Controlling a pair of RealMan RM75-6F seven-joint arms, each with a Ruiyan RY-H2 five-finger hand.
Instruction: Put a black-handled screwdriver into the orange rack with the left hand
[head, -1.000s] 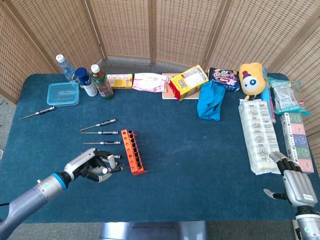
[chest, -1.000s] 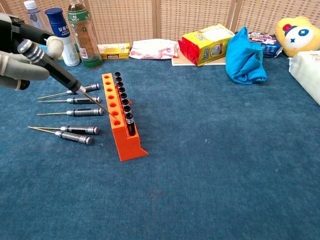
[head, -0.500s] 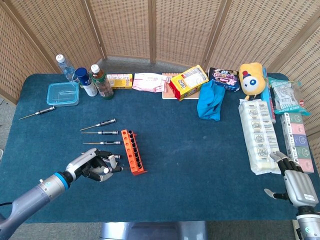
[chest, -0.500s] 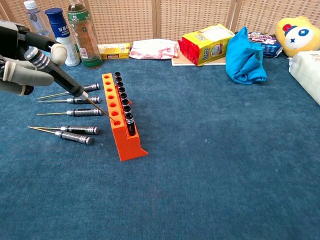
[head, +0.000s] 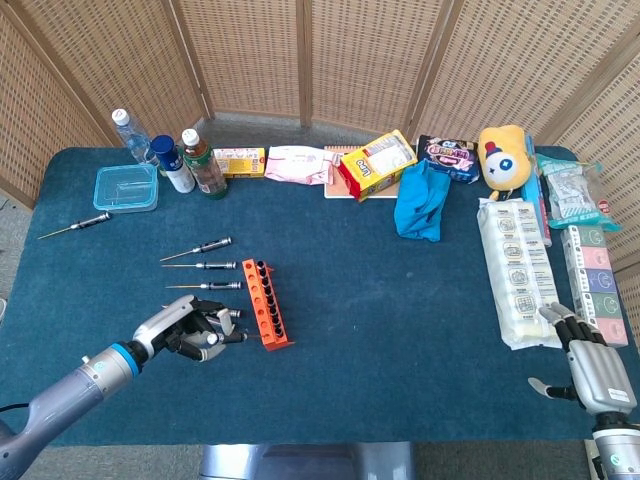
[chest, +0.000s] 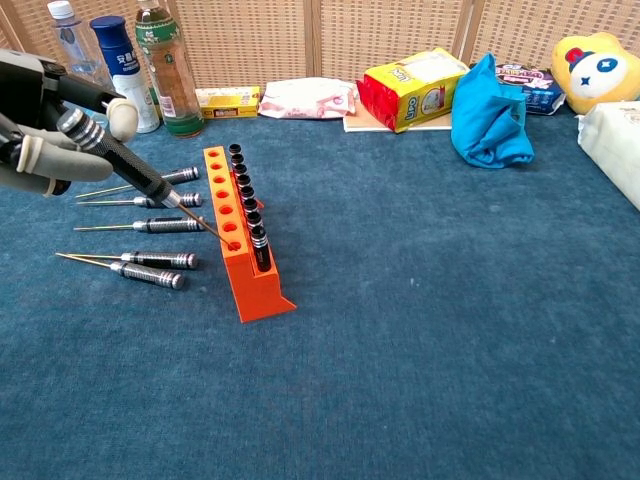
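Right hand (head: 597, 372) sits at the near right corner of the table (head: 400, 340), resting, fingers apart and pointing away from the robot, nothing in it; seen in the head view only. Left hand (chest: 45, 120) is at the near left, just beside the orange rack (chest: 243, 238), gripping a black-handled screwdriver (chest: 115, 156) by its handle. The screwdriver is tilted, handle up toward the hand and thin shaft slanting down to the right, with its tip at one of the near holes in the rack's left row; whether the tip is inside the hole cannot be told. The rack stands lengthwise away from the robot, its right row filled with a line of black handles (chest: 247, 203), its left row showing open holes. On the cloth left of the rack, two loose screwdrivers (chest: 150, 267) lie close together nearest the robot, and three more (chest: 150, 198) lie parallel a little farther out, all with handles toward the rack. Well apart, at the far left edge, a lone screwdriver (head: 77, 225) lies at a slant. Near the right side, a long white pack (head: 518, 271) runs front to back, with a row of pastel boxes (head: 596, 282) beside it. Farther back, a blue cloth (head: 421, 201) is bunched near the middle. At the far edge, left to right: a blue-lidded container (head: 126, 187), three bottles (head: 170, 157), a small yellow box (head: 239, 161), a pink packet (head: 298, 165), a yellow snack bag (head: 377, 165), a dark snack bag (head: 449, 157) and a yellow plush toy (head: 503, 155).
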